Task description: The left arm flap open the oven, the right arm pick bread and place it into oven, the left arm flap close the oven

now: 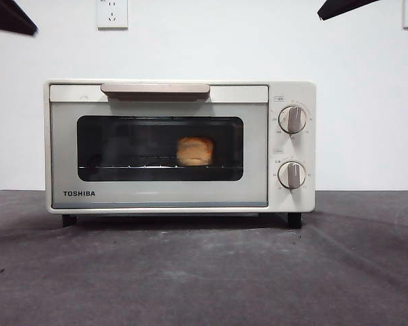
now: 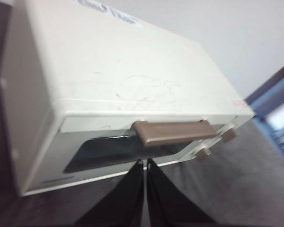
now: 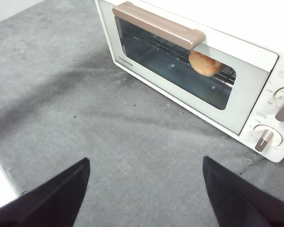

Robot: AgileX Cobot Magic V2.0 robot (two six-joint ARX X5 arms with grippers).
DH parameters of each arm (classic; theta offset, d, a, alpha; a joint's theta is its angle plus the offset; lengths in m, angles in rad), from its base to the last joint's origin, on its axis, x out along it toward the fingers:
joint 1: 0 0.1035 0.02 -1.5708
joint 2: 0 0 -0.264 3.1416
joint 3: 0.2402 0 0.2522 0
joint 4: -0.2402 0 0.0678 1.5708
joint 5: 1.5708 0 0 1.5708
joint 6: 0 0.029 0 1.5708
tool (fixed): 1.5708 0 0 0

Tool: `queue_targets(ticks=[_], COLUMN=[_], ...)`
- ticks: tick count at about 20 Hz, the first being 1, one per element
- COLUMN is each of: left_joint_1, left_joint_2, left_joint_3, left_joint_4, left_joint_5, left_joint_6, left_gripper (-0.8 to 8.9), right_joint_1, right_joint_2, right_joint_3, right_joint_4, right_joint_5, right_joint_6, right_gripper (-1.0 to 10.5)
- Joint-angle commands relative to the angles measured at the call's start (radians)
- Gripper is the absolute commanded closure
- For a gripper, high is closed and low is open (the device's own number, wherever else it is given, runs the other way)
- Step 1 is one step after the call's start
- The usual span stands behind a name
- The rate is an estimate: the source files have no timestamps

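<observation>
The cream-white TOSHIBA oven (image 1: 180,92) stands on the grey table with its glass door shut. The golden bread (image 1: 194,151) lies on the wire rack inside, right of centre, and shows through the glass in the right wrist view (image 3: 206,64). My left gripper (image 2: 145,163) is shut and empty, above the oven (image 2: 113,71), its tips well up and to the left of the beige handle (image 2: 173,132). My right gripper (image 3: 146,165) is open and empty, high above the table in front of the oven (image 3: 246,52). Both arms show only as black tips at the front view's top corners.
The grey table top (image 1: 204,272) stretches in front of the oven. A white wall with two sockets (image 1: 112,13) stands behind it. The two knobs (image 1: 292,119) are on the oven's right side.
</observation>
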Motion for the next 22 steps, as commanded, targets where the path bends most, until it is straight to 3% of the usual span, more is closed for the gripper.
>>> queue_targets(ticks=[1, 5, 13, 22], left_joint_1=[-0.023, -0.058, -0.087, -0.086], left_joint_2=[-0.039, -0.099, -0.190, -0.202], left_joint_3=[0.060, 0.121, 0.144, 0.144], left_joint_4=[-0.118, -0.279, -0.496, -0.555], left_joint_5=[-0.087, -0.159, -0.165, -0.165], left_joint_6=[0.126, 0.186, 0.266, 0.279], left_gripper=[7.97, 7.97, 7.98, 7.98], right_joint_1=[0.009, 0.009, 0.009, 0.009], right_joint_2=[0.005, 0.005, 0.005, 0.013], right_joint_3=[0.009, 0.009, 0.009, 0.009], right_joint_4=[0.010, 0.010, 0.010, 0.010], right_joint_5=[0.001, 0.001, 0.001, 0.001], right_joint_6=[0.002, 0.002, 0.003, 0.003], right_gripper=[5.7, 5.7, 5.7, 5.7])
